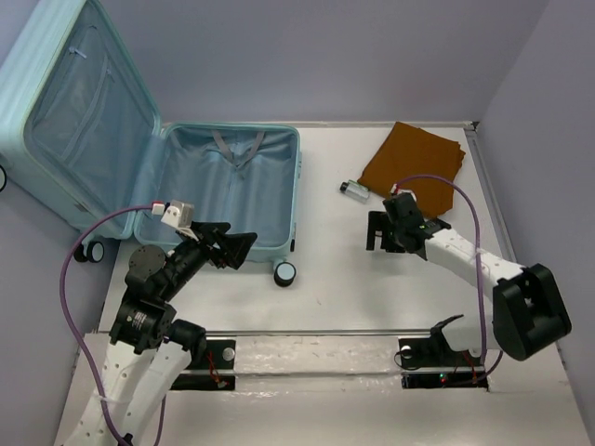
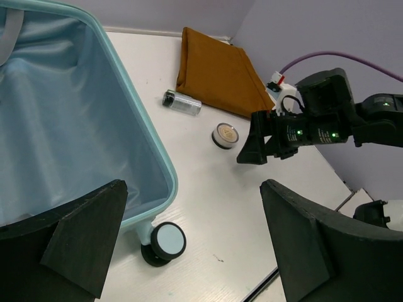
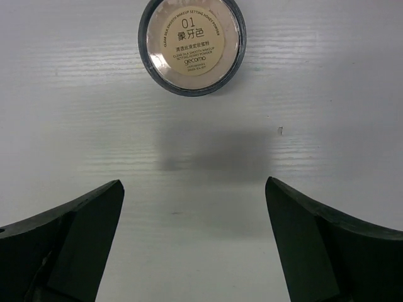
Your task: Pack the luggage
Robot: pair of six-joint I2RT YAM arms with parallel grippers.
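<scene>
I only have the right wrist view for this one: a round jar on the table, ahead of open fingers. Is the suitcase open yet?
Observer: Yes, the suitcase lies open left of the jar, its lid tipped back to the left.
Operator: Anything else waiting to be packed?
Observer: A folded brown cloth at the far right, with a small clear bottle beside it.
Operator: And the left gripper?
Observer: The left gripper hangs open over the suitcase's near right corner, holding nothing.
</scene>
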